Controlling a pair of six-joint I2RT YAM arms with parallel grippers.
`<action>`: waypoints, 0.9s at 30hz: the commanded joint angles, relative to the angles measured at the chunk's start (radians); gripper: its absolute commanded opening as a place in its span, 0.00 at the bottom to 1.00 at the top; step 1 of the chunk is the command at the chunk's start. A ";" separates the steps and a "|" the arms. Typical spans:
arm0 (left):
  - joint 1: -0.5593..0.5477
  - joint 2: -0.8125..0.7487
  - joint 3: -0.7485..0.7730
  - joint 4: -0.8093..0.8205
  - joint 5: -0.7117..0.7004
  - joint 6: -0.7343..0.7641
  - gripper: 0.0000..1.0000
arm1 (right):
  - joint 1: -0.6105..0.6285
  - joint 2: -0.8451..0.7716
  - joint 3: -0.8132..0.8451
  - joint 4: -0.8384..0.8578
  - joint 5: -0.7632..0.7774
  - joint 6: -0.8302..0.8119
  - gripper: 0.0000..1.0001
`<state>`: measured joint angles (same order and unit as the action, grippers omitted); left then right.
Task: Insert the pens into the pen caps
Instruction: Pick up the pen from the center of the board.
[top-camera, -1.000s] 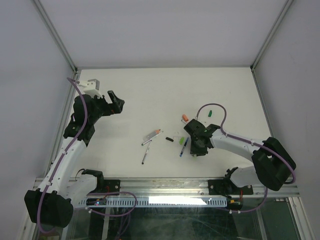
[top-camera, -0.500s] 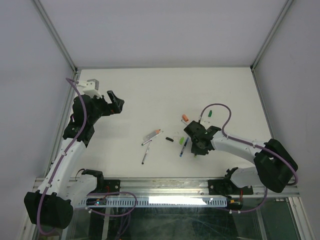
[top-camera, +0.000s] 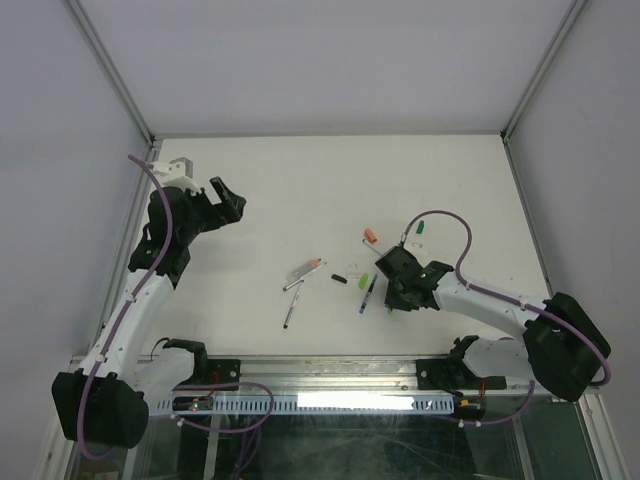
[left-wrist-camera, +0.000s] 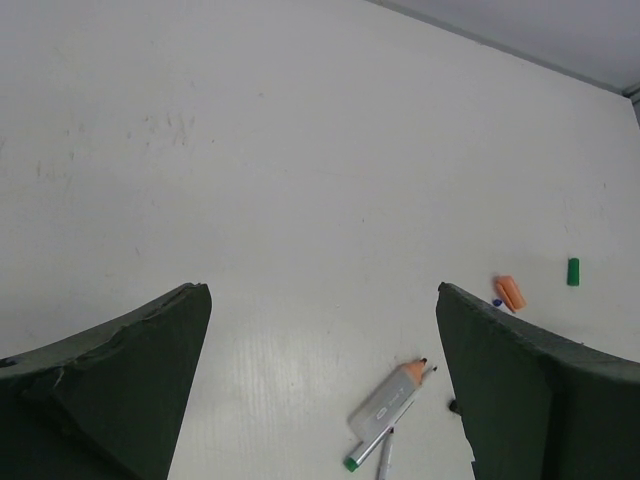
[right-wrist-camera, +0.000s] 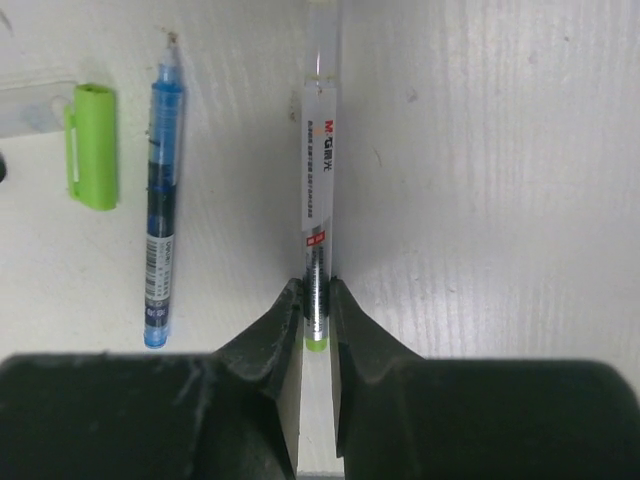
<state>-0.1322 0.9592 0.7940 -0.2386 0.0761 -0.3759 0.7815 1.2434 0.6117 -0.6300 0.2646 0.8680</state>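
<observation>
From above: drew the right gripper in over the last second, just beside the blue pen; kept the left gripper spread wide, holding nothing, well apart at far left. Through the left wrist: wide-set fingers, nothing between. Through the right wrist: pinched narrow on the white pen near its green end, so probably ready to lift for capping. Lies flat, long axis straight ahead, green end toward the wrist, other end off the top edge, parallel to the blue pen.

bench: white, flat | mid-left: grey marker, orange tip; thin pen just nearer me | centre: black cap, light green cap, blue pen close together | beyond: orange cap, dark green cap | white pen flat on bench, pinched in my right claw
</observation>
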 joint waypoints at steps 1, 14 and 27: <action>0.031 0.034 0.047 0.034 0.024 -0.074 0.99 | 0.002 -0.075 -0.040 0.145 -0.059 -0.086 0.15; 0.027 0.066 -0.037 0.127 0.207 -0.146 0.99 | 0.001 -0.139 -0.057 0.203 -0.106 -0.119 0.15; -0.262 0.208 -0.097 0.308 0.163 -0.295 0.99 | 0.003 -0.232 -0.138 0.475 -0.284 -0.049 0.15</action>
<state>-0.3431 1.1225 0.6952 -0.0643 0.2363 -0.6029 0.7815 1.0313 0.4953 -0.3035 0.0494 0.7834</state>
